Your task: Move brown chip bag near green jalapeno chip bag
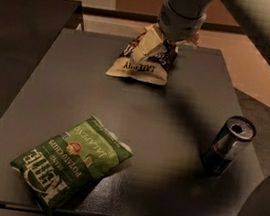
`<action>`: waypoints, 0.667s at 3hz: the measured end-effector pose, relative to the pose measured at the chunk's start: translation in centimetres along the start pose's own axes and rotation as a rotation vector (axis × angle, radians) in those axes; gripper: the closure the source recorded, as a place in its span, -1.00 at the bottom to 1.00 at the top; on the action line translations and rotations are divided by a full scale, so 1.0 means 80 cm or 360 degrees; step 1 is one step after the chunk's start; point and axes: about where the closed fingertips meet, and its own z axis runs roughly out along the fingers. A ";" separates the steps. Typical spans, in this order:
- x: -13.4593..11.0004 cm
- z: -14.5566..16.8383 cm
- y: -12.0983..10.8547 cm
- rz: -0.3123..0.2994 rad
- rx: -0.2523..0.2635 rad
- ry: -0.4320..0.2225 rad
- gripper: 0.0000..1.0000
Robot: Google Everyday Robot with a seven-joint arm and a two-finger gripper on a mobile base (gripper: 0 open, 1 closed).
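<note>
The brown chip bag (142, 68) lies at the far middle of the dark table (67, 90), its cream "LATE JULY" end facing me. My gripper (156, 46) hangs on the grey arm directly over the bag's far part and hides its upper half. Whether it touches the bag does not show. The green jalapeno chip bag (73, 159) lies flat at the table's near left corner, well apart from the brown bag.
A dark drink can (228, 144) stands upright near the table's right edge. A dark counter (20, 32) adjoins the table on the left. The arm's bulk fills the upper right and lower right corners.
</note>
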 end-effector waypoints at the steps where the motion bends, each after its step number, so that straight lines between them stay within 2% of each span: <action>1: -0.014 0.028 -0.010 0.0061 0.0020 0.0056 -1.00; 2: -0.020 0.052 -0.015 0.0104 0.0018 0.0102 -1.00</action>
